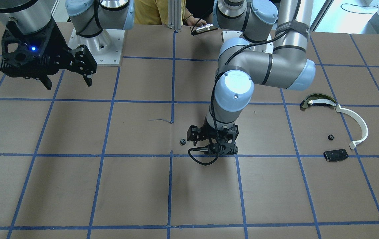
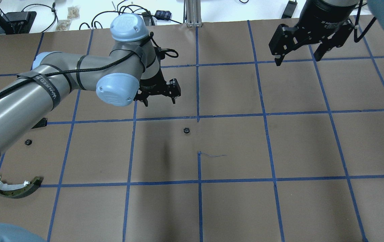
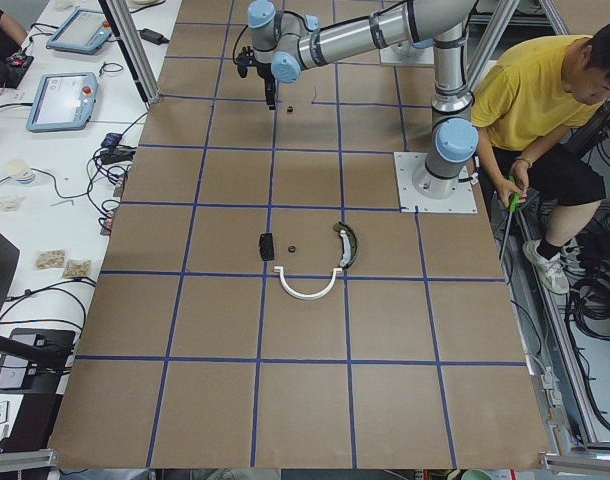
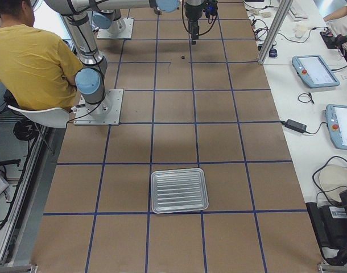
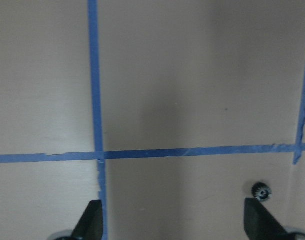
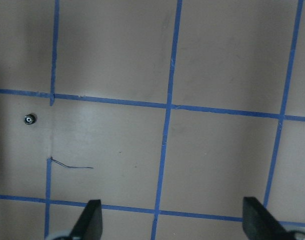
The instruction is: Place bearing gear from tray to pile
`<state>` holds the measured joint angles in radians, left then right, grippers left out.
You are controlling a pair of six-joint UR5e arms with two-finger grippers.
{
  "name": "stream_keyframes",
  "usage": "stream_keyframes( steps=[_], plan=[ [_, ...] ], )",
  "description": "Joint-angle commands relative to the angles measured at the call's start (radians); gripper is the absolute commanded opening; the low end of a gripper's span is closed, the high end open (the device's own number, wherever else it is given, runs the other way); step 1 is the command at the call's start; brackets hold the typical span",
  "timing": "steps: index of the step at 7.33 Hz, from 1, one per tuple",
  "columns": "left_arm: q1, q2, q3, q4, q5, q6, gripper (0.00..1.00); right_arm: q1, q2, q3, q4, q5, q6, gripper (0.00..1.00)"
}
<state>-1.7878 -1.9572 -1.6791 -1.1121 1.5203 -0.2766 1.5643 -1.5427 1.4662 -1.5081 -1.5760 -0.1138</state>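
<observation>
bearing gear [image 2: 186, 130] lying loose around the middle of the table [image 2: 299, 151], off the tray [image 4: 179, 190] and short of the pile [image 1: 331, 136] by the edge on the robot's left. left gripper [image 2: 160, 101] hovering beside it, fingers spread and empty, probably lining up a pick. right gripper [image 2: 296, 59] hanging high, fingers spread, keeping clear.

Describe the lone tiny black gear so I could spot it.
On the brown table gridded with blue tape, look near the centre, off the left gripper. The tiny round black toothed gear lies alone; a similar one sits in the pile.
</observation>
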Motion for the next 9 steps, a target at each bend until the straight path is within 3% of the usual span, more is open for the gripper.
stream_keyframes(
  steps=[1,3,6,7,9],
  plan=[
    [-0.073,-0.070,-0.001,0.040,0.000,-0.152,1.00,0.000,-0.016,0.023,0.012,-0.065,-0.004,1.00],
    [-0.093,-0.127,-0.001,0.075,-0.003,-0.188,1.00,-0.009,-0.005,0.023,-0.050,-0.064,0.008,1.00],
    [-0.114,-0.164,-0.002,0.068,-0.005,-0.185,0.95,-0.001,-0.013,0.040,-0.049,0.000,0.011,1.00],
    [-0.114,-0.169,-0.004,0.061,-0.003,-0.182,0.80,-0.001,-0.013,0.057,-0.052,0.010,0.010,1.00],
    [-0.114,-0.169,-0.002,0.054,-0.002,-0.174,0.75,-0.001,-0.013,0.065,-0.116,0.014,0.010,1.00]
  ],
)
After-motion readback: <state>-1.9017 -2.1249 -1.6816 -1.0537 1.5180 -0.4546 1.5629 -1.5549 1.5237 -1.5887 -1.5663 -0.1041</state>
